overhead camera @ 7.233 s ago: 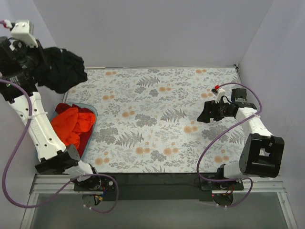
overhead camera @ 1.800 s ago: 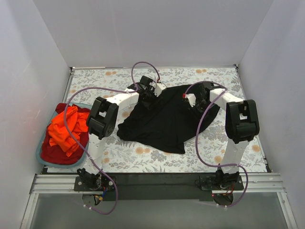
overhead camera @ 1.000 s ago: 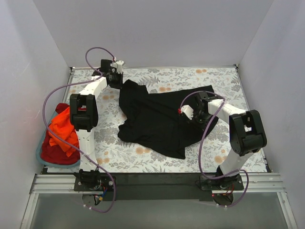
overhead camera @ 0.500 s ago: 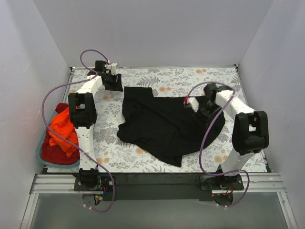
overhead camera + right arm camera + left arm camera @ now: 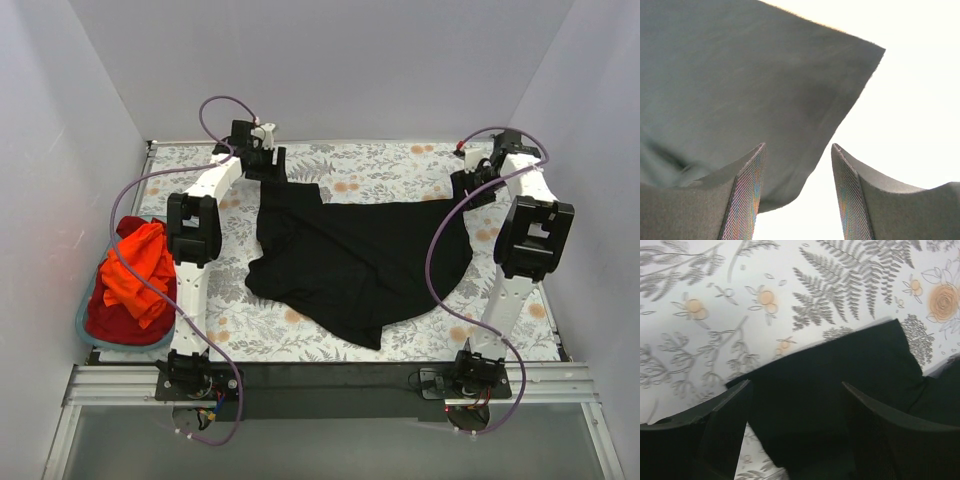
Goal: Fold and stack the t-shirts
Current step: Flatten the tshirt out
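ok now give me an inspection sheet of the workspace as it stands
surface: flowered tablecloth, flat where bare
job's things: black shirt spread but rumpled mid-table; orange-red shirts heaped in the teal basket at the left edge
clutter: nothing seen
grippers: left gripper open over the black shirt's far left corner; right gripper open over its far right corner; neither holds cloth
cables: purple cables loop off both arms, the right one crossing the black shirt's right side
surroundings: plain white walls on three sides
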